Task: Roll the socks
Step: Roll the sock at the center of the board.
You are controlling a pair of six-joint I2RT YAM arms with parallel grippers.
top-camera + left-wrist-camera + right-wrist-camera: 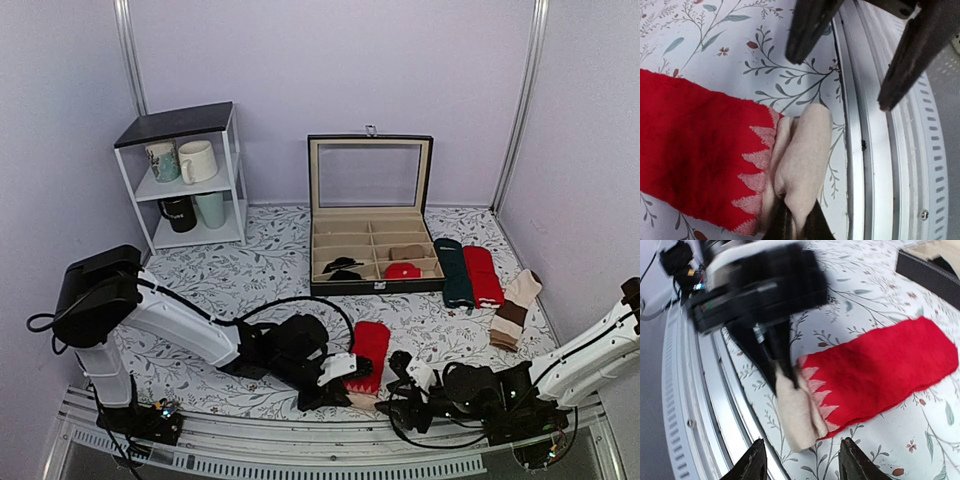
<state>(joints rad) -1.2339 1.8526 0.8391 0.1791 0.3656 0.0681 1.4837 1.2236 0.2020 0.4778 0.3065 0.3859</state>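
Right wrist view: the left gripper (782, 380) has its jaws closed on the beige end (797, 415) of the socks (880, 370). The right gripper (802, 460) hangs just beside that end, jaws apart and holding nothing. The socks lie flat on the table (250, 270) between the two arms. The beige end lies close to the metal rail (875, 165) at the near edge, and the red length points away toward the back.

Hazards, as judged from this pose:
- The pinch sits on the very tip of the beige end. It may catch only the upper layer, so the pair could separate once rolling begins.
- The fabric lies close to the rail, so a turn made toward the near side could drag it off the patterned surface or snag it in the rail's groove.
- The two grippers work close together, and a careless approach by the open one could knock the closed one or tug the cloth out of its hold.
- Soft knit stretches under pull, so the roll may come out slack or skewed.

Materials: the body is a bright red, fuzzy, matte knit, limp and slightly rumpled, forming a long flat band. The beige end is smoother and thicker, bunched into folds at the pinch, and meets the red along a pale zigzag border (757, 160). The table covering is white with a printed leaf-and-branch pattern. The rail is ribbed bare metal.
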